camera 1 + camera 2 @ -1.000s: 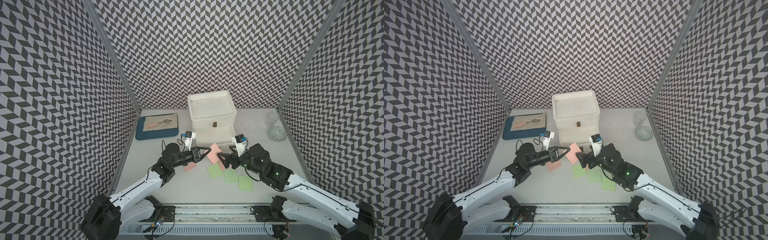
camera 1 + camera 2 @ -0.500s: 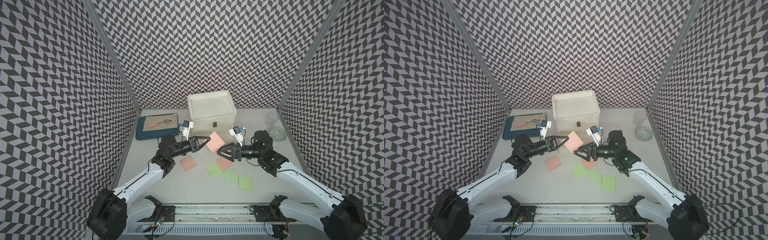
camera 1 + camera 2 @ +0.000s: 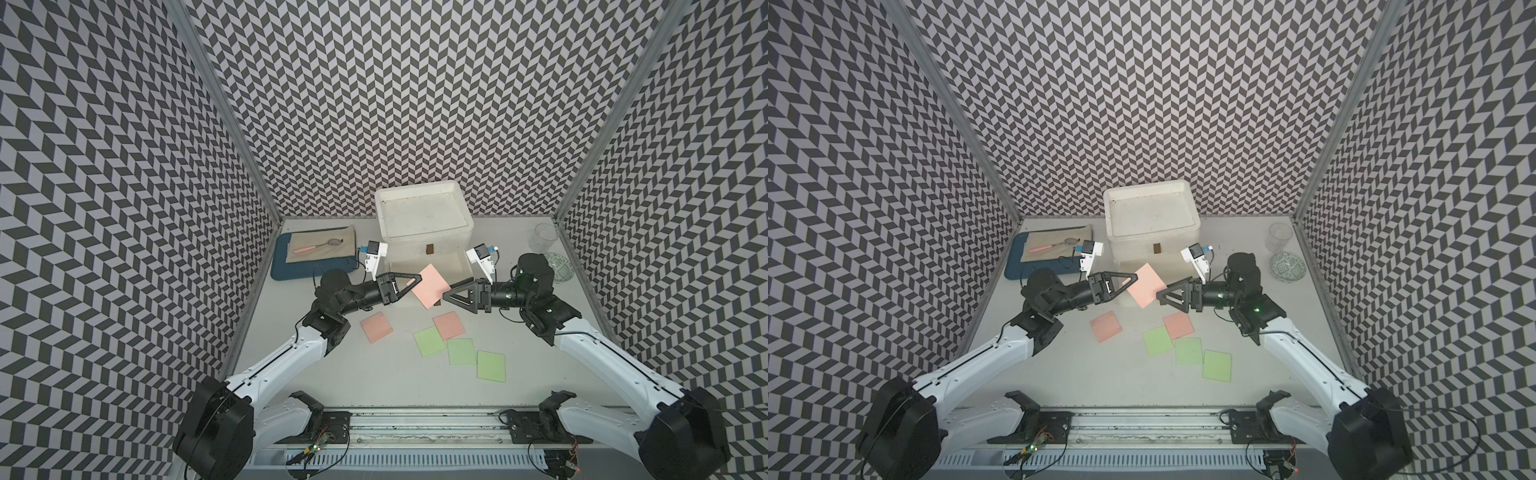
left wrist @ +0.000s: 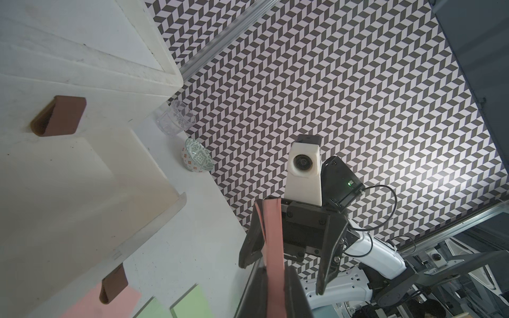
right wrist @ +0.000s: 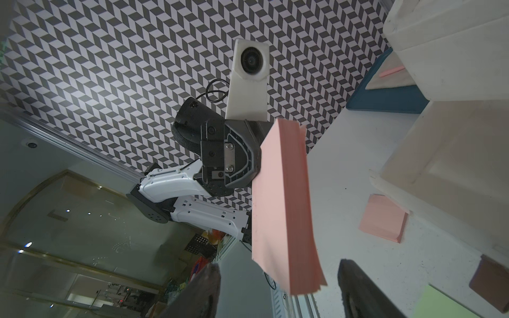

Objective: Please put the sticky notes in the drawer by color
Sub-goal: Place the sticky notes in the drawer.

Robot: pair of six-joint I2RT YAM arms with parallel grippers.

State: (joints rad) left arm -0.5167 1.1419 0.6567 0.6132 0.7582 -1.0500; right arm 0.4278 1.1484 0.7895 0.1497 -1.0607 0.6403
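Pink note [image 3: 431,286] clamped in left end effector [image 3: 413,281]; right end effector [image 3: 446,296] gaping.

Tally from both top views, cross-checked on the wrist views:
- pink notes [image 3: 431,286]: 3
- green notes [image 3: 429,340]: 3
- notes in sight, total: 6, in 2 colours
- drawer unit [image 3: 407,245]: 1
- brown handles [image 4: 59,115] in sight: 2
- blue tray [image 3: 286,270]: 1
- cloth [image 3: 324,255]: 1
- spoon [image 3: 320,246]: 1
- glass [image 3: 543,237]: 1
- bowl [image 3: 563,274]: 1
- arms [image 3: 286,357]: 2
- grippers: 2, namely left gripper [image 3: 414,280] and right gripper [image 3: 445,296]
- wrist cameras [image 3: 376,255]: 2
- patterned walls [image 3: 415,104]: 3
- table [image 3: 374,386]: 1
- front rail [image 3: 415,432]: 1
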